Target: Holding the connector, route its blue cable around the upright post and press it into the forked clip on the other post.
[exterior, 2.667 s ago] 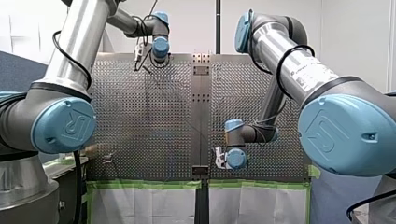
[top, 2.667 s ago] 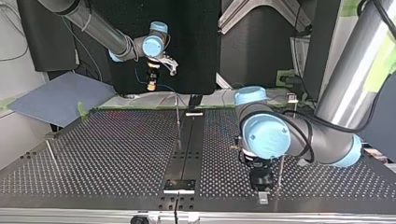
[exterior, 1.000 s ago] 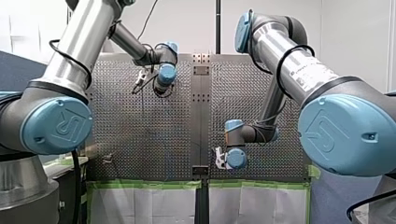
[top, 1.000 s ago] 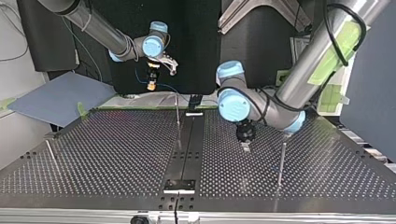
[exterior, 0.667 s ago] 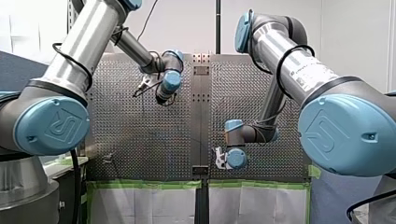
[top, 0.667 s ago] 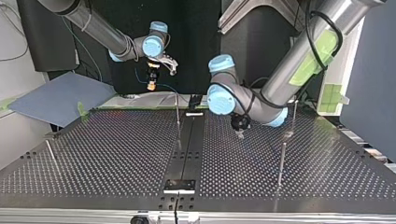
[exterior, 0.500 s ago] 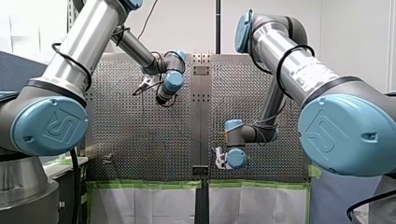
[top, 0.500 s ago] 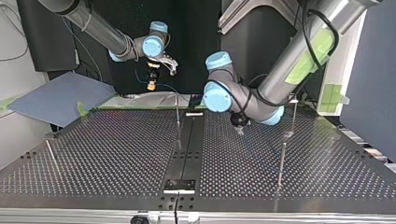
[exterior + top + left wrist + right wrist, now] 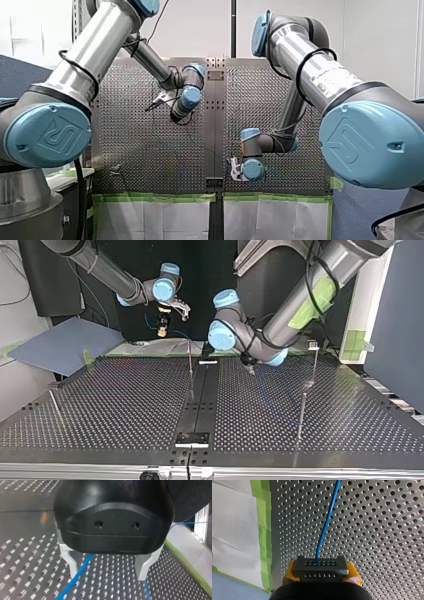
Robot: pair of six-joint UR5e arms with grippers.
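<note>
1. Firstly, at the top view's left: my right gripper, raised over the far edge of the desk, yellow pads clamped on the connector.
2. Leading straight ahead out of the connector's face: the blue cable, its long axis in line with the right fingers, above the perforated plate.
3. Next toward the right, beside the desk's dark middle strip: the upright post, thin and vertical. Probably the one to route around; hard to tell from here whether touched by the cable.
4. Further right: my left gripper, low over the desk, metal fingers apart and closed on nothing. In the left wrist view, cable passing through the gap from under the palm, just beside one finger and well clear of the other. Running through the gap rather than across it, so likely trapped on closing, though off-centre.
5. At the far right: the forked clip atop the clip post, with a plain post nearer the camera. No cable visible in the fork. Lying well apart from the left fingers, on their right in this view; far closer to my left arm than to my right. Judged from that: a sideways carry toward the clip by the left fingers, with the connector held back at the other end.
</note>
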